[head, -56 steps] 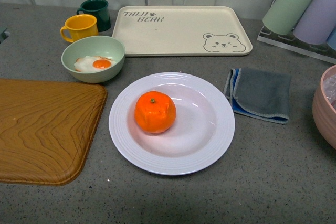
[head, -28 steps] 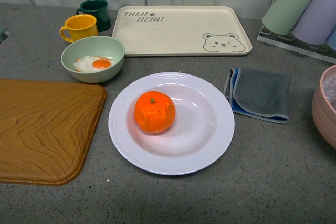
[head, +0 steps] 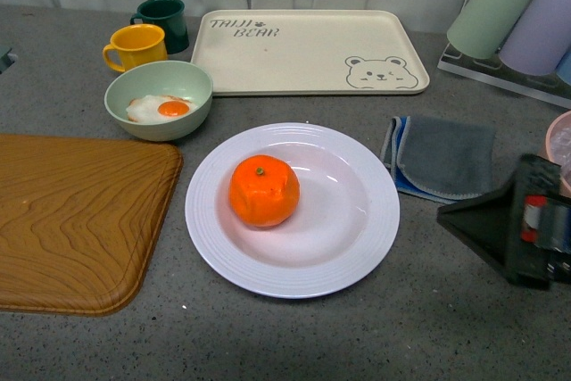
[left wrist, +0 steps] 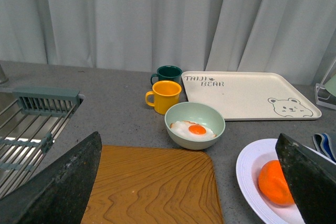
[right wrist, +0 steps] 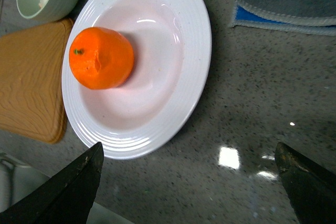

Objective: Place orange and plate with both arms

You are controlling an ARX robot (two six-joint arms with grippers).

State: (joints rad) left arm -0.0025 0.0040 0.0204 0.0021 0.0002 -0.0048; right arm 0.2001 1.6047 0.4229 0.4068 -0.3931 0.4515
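The orange (head: 263, 191) sits left of centre in the white ribbed plate (head: 357, 247) on the grey counter. My right gripper (head: 500, 220) comes in low at the right, just off the plate's right rim, open and empty. In the right wrist view its fingers (right wrist: 68, 192) spread wide over bare counter, gripper (right wrist: 189, 150), with the plate (right wrist: 163, 72) and orange (right wrist: 101, 59) beyond them. My left gripper (left wrist: 188, 153) is open above the wooden board (left wrist: 152, 187), away from the orange (left wrist: 273, 182) and plate (left wrist: 249, 166). It is out of the front view.
A green bowl with a fried egg (head: 159, 100), a yellow mug (head: 134, 46) and a dark green mug (head: 162, 22) stand back left. The bear tray (head: 308, 51) lies behind the plate, the wooden board (head: 71, 220) left, a grey cloth (head: 442, 158) right, upturned cups (head: 517, 20) far right.
My right gripper has come into the front view from the right edge and now covers most of the pink bowl there. The orange and plate have not moved.
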